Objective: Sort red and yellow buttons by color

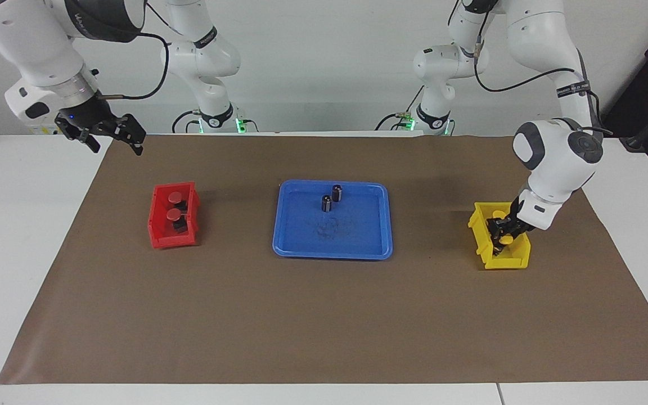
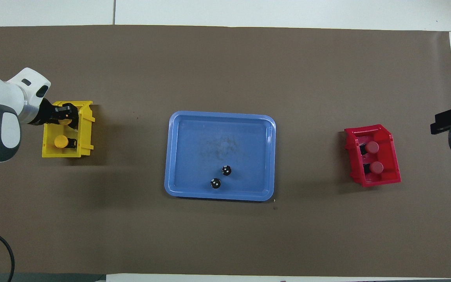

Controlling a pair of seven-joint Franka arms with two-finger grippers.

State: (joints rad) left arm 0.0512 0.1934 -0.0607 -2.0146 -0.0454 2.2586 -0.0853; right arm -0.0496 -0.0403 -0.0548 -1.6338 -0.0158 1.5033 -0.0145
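Note:
Two red buttons [image 1: 174, 206] sit in the red bin [image 1: 158, 236] toward the right arm's end; they also show in the overhead view [image 2: 374, 157]. The yellow bin [image 1: 484, 247] stands toward the left arm's end. My left gripper [image 1: 505, 235] reaches down into it and is letting go of a yellow button [image 1: 507, 240], seen from above in the bin [image 2: 64, 121]. The other yellow button [image 2: 61, 141] lies in the same bin, nearer to the robots. My right gripper [image 1: 115, 143] is open, empty and raised over the mat's edge, waiting.
A blue tray [image 1: 358, 242] in the middle of the brown mat holds two small capless black cylinders [image 1: 332, 198], in the part nearer to the robots. The mat [image 1: 324, 320] covers most of the white table.

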